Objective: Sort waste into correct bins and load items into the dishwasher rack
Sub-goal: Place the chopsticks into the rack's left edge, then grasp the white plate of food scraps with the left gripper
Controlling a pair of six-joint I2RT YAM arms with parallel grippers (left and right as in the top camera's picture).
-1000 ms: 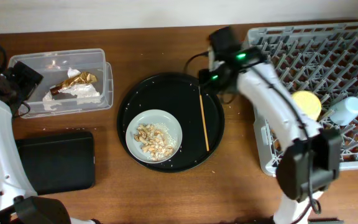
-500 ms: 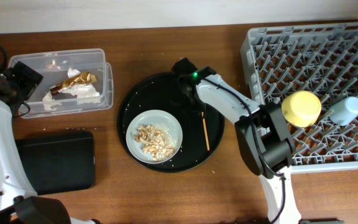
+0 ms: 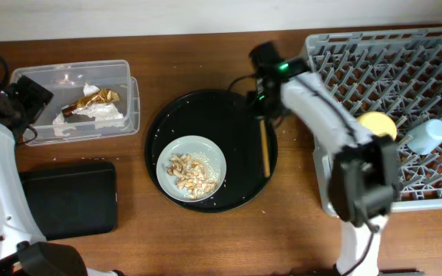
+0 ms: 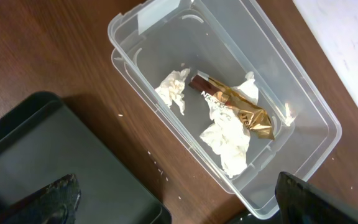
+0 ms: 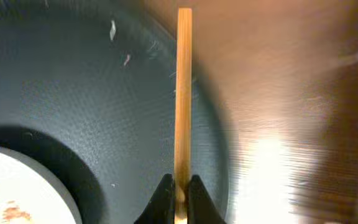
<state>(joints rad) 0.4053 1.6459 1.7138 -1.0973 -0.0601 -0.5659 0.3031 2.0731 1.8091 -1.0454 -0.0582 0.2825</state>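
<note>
Brown wooden tabletop (image 3: 206, 245) under both arms. Over on the right stands the big grey dishwasher rack (image 3: 374, 54), with the yellow bowl (image 3: 377, 126) and the pale blue cup (image 3: 428, 136) sitting among its pegs, side by side.

Centre table is the round black tray (image 3: 206, 115). The grey-green plate (image 3: 206, 146) rests on its left half, carrying a heap of beige food scraps (image 3: 189, 172). The right gripper (image 5: 179, 190) is clamped tight on a wooden chopstick (image 5: 184, 93), fingertips pinching its near end. I can make out only one stick. From overhead it runs along the tray's right rim, well clear of the plate. Whether its far tip touches the tray, I can't tell.

At far left, the clear tub (image 4: 166, 37) holds the gold-and-brown wrapper (image 4: 238, 109) with crumpled napkins (image 4: 229, 140) bunched beside and beneath it. Just below the tub sits the flat black tray (image 3: 67, 199). The left gripper (image 4: 179, 202) hangs above the two of them, fingers spread wide with nothing between them.
</note>
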